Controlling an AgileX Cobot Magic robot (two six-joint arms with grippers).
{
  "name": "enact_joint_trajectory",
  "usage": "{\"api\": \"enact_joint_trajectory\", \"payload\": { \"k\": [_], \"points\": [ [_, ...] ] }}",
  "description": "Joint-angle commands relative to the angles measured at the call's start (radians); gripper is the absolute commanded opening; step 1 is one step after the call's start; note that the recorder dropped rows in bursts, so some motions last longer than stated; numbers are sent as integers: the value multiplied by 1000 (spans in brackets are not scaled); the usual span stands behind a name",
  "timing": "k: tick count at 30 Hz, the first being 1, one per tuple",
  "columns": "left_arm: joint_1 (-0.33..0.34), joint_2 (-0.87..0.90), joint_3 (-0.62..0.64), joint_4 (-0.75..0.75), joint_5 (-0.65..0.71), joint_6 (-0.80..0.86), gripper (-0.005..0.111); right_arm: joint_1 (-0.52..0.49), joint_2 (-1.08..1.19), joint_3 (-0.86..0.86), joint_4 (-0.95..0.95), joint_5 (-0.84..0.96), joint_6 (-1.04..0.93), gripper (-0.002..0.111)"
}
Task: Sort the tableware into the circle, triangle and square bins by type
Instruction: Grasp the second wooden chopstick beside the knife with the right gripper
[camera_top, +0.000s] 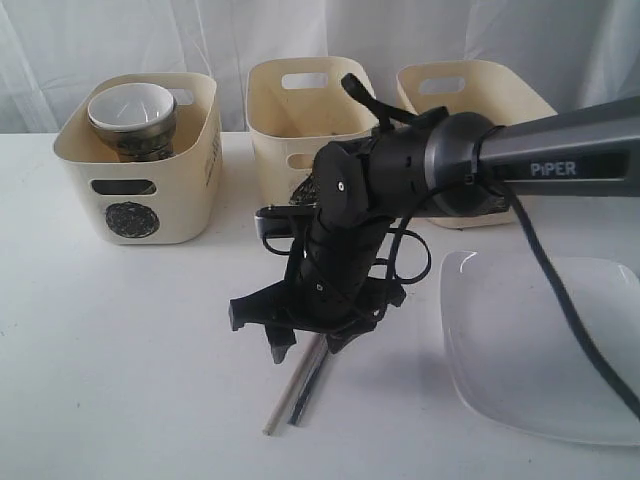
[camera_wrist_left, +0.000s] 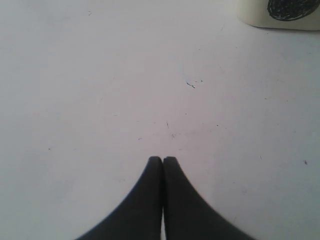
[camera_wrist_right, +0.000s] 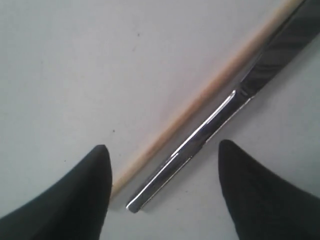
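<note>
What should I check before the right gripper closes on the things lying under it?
1. Right gripper open: ok.
2. Only one thing between its fingers: not ok; the chopstick and the knife lie side by side there.
3. Left gripper shut, out of the way over bare table: ok.
4. Plate apart from the right gripper: ok.
5. Target bin known: cannot tell; the circle bin holds a bowl, and the marks on the middle bin and the right bin are unreadable behind the arm.
</note>
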Motion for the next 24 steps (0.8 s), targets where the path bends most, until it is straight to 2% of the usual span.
{"api": "enact_joint_trajectory", "payload": {
  "k": [1, 7, 11, 24],
  "points": [
    [-7, -5, 6, -7, 28, -2, 0, -1, 33, -32, -85, 13, 48, 59],
    [-7, -5, 6, -7, 28, -2, 0, -1, 73, -40, -251, 127, 122, 59],
    [-7, -5, 6, -7, 28, -2, 0, -3, 103, -40, -279, 216, 95, 59],
    [-7, -5, 6, -7, 28, -2, 0, -3, 108, -56, -274, 209, 85, 58]
  ]
}}
